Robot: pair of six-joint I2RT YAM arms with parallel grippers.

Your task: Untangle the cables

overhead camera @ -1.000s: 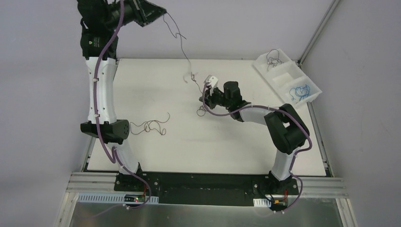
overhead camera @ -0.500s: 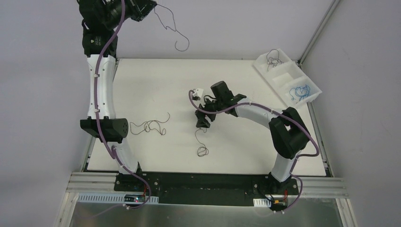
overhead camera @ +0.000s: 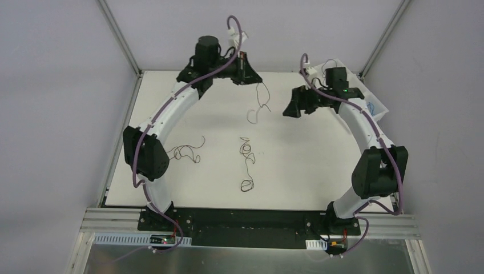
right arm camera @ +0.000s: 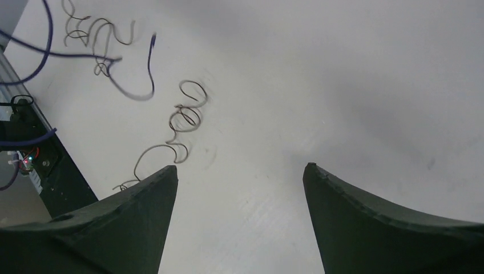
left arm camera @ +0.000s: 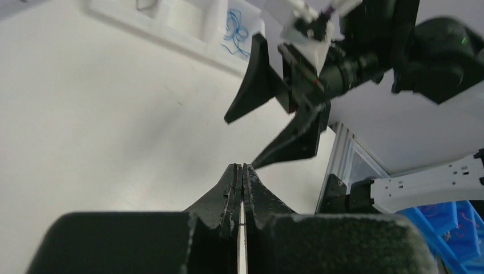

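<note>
While left claw (left arm camera: 242, 169) pinches one dark cable (overhead camera: 259, 108) by its top end over the far side of the desk (overhead camera: 319, 171), the strand hangs lengthwise down. Its free curl sits just left of right claw (right arm camera: 240, 166), jaws apart, the nearer taker. Second cable (overhead camera: 246, 149) lies loose mid-desk.

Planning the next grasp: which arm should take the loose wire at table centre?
Right, probably. The right gripper is open and empty; the left gripper is shut on a dangling wire. The centre wire lies roughly between them.
</note>
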